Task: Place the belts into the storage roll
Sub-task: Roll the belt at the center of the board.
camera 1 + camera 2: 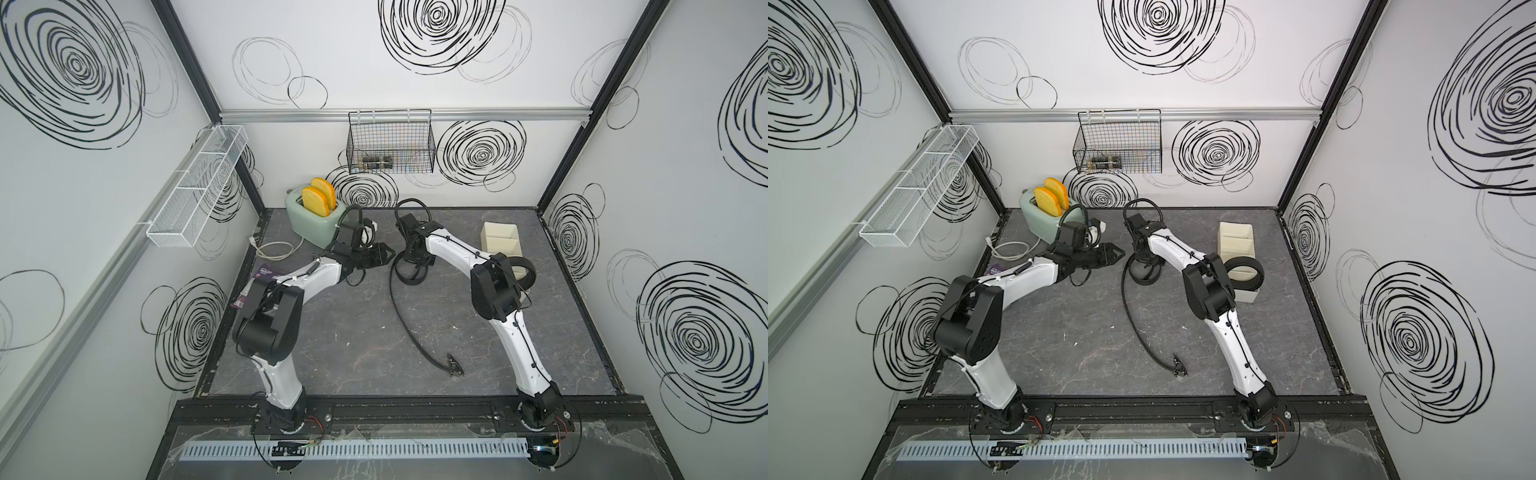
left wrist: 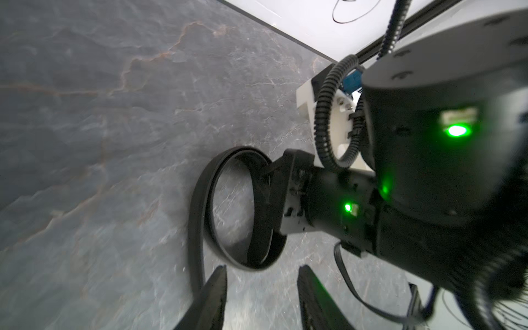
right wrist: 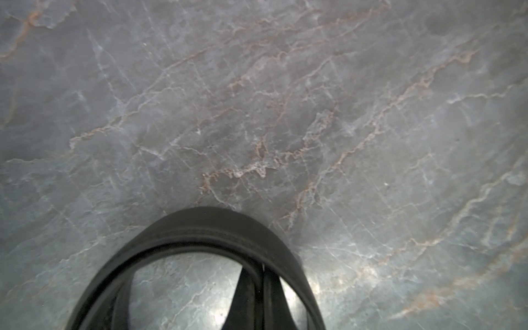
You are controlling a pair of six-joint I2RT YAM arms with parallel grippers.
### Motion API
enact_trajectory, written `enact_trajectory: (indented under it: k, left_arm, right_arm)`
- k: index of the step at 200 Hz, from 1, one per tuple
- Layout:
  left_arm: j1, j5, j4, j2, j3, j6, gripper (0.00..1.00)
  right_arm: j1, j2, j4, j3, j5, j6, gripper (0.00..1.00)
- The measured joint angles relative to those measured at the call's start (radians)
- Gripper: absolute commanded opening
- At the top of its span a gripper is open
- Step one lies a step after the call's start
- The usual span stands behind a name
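Two belts and one storage roll (image 1: 498, 235) are in play. A coiled belt (image 1: 524, 271) sits at the roll's near end, while a loose belt (image 2: 197, 211) lies on the table well off the roll's left side, half looped, its tail trailing to one buckle (image 1: 454, 368). The strap looks light, limp and springy, so it is best gripped across the stacked turns. The right gripper (image 3: 255, 283) pinches that loop, and the left gripper (image 2: 262, 274) is beside it, fingers spread and empty.
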State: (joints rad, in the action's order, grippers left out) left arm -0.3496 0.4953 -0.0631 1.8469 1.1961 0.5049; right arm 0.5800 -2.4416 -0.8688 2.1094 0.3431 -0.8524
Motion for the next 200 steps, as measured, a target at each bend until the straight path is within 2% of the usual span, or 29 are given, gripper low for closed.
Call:
enact_trajectory:
  k: [43, 107, 143, 200]
  left_arm:
    - [-0.058, -0.008, 0.034, 0.124, 0.084, -0.104, 0.47]
    - [-0.052, -0.093, 0.148, 0.164, 0.182, -0.212, 0.48]
    - [-0.039, -0.161, 0.152, 0.243, 0.300, -0.266, 0.48]
    - [-0.043, -0.198, 0.197, 0.359, 0.406, -0.324, 0.48]
  right_arm:
    - [-0.012, 0.007, 0.005, -0.010, 0.031, -0.001, 0.00]
    - [-0.031, 0.015, 0.007, -0.023, 0.070, -0.004, 0.00]
    - [-0.031, 0.016, 0.009, -0.024, 0.074, 0.000, 0.00]
    - [-0.031, 0.016, 0.008, -0.023, 0.076, 0.002, 0.00]
